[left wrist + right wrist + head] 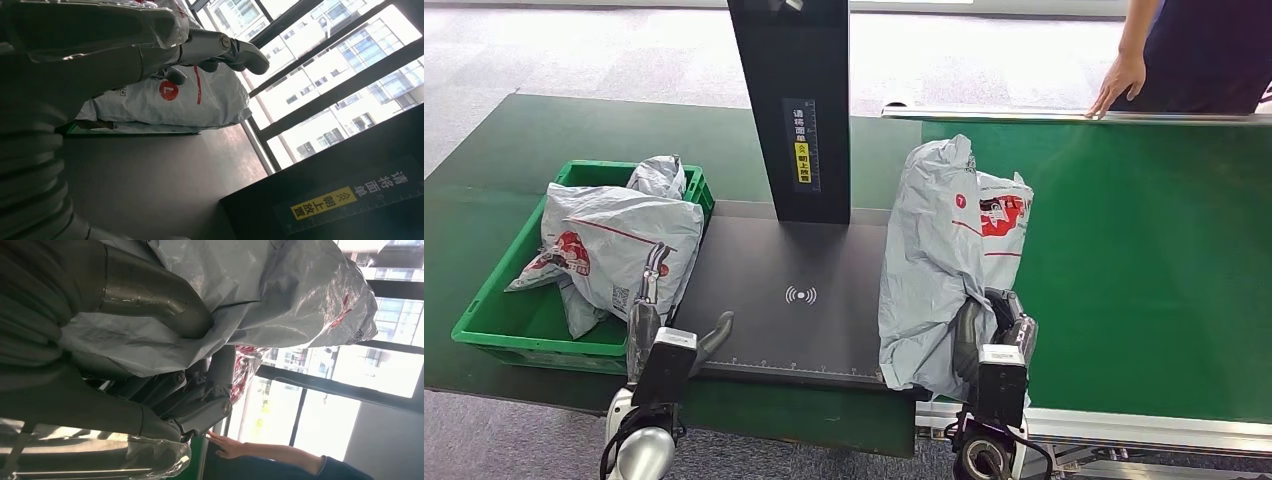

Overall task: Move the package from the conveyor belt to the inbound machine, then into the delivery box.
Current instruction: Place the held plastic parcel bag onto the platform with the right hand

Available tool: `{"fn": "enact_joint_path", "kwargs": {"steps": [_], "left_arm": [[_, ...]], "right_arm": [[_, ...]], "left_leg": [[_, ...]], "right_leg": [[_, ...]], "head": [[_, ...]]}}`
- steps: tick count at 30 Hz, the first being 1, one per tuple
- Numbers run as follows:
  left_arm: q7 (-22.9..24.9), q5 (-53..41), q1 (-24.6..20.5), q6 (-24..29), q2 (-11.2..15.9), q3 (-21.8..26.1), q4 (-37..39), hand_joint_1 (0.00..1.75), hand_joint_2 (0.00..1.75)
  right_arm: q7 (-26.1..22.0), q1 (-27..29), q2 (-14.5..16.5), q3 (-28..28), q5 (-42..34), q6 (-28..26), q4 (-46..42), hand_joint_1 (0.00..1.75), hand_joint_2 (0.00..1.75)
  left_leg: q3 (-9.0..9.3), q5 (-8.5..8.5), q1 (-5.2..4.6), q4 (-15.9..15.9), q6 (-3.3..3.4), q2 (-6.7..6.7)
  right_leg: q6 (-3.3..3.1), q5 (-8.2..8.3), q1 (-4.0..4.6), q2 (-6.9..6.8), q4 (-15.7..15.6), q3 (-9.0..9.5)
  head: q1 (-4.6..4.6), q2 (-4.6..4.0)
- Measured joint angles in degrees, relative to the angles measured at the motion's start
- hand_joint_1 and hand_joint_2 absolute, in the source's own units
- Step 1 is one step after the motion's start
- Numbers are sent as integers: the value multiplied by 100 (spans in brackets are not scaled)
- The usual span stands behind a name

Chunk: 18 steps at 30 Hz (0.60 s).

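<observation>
The right hand holds the big grey package. Its fingers wrap around the bag and the thumb presses into the plastic. The package stands up tall, right on the line where the green conveyor belt meets the dark scanner plate of the inbound machine. The plate is bare around its little wave mark, so there is room there. The black post stands at the back edge of the plate.

The left hand hangs over the plate's left edge, next to the green box. Its fingers are spread and hold nothing. The box has grey bags piled past its rim.

The head view shows a person's hand resting on the belt's far rail. The right wrist view shows that hand and bright windows. The left wrist view shows the yellow label on the post up close.
</observation>
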Motion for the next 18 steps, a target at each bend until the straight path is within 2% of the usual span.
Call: {"fn": "enact_joint_path", "kwargs": {"steps": [10, 15, 18], "left_arm": [[-124, 135, -47, 12, -5, 0, 63, 0, 175], [-155, 196, -28, 104, -7, 0, 67, 0, 175], [-183, 229, 23, 176, -5, 2, 66, 0, 175]], "right_arm": [[102, -208, -10, 40, 118, 151, 185, 175, 175], [-329, -359, -36, 221, 132, 391, 127, 175, 175], [-124, -403, -86, 435, 249, 401, -186, 175, 175]], "left_leg": [[0, 0, 0, 0, 0, 0], [-1, 0, 0, 0, 0, 0], [-2, 0, 0, 0, 0, 0]], "right_leg": [[0, 0, 0, 0, 0, 1], [0, 0, 0, 0, 1, 0], [0, 0, 0, 0, 1, -2]], "head": [[-1, 0], [0, 0], [-1, 0]]}}
